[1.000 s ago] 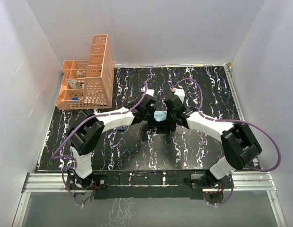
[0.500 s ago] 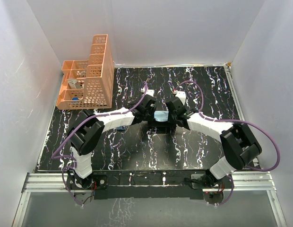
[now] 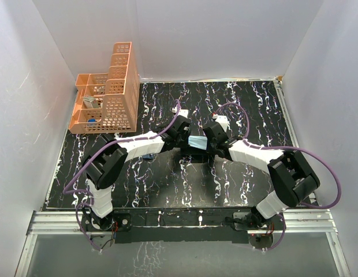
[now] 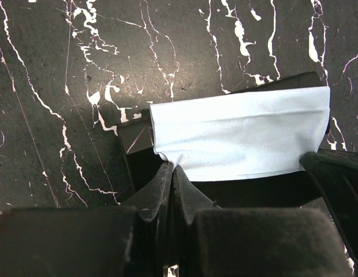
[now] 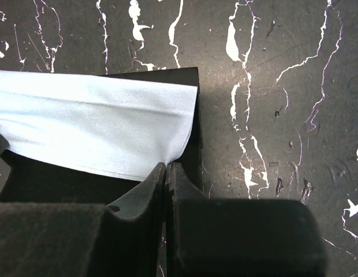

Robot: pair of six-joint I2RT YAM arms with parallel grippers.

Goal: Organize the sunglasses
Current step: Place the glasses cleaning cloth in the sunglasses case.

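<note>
On the bench [image 3: 254, 104], half hidden under the left forearm [image 3: 138, 146], a dark-blue sliver looks like the sunglasses [image 3: 147, 156], axis unclear. They lie to the left of the left gripper [image 4: 170, 173]. It and the right gripper [image 5: 166, 167] each pinch the cloth [image 4: 242, 135] over the case [image 5: 187, 75].

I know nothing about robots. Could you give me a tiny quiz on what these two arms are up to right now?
1. True or false: the left gripper and the right gripper each pinch a corner of the light blue cloth.
2. What dark thing shows beneath the cloth? A) a plate B) the black case C) a sponge
3. Fill in: the orange organizer stands at the far ___ corner of the table.

Key: 1 true; 2 B; 3 left.
</note>
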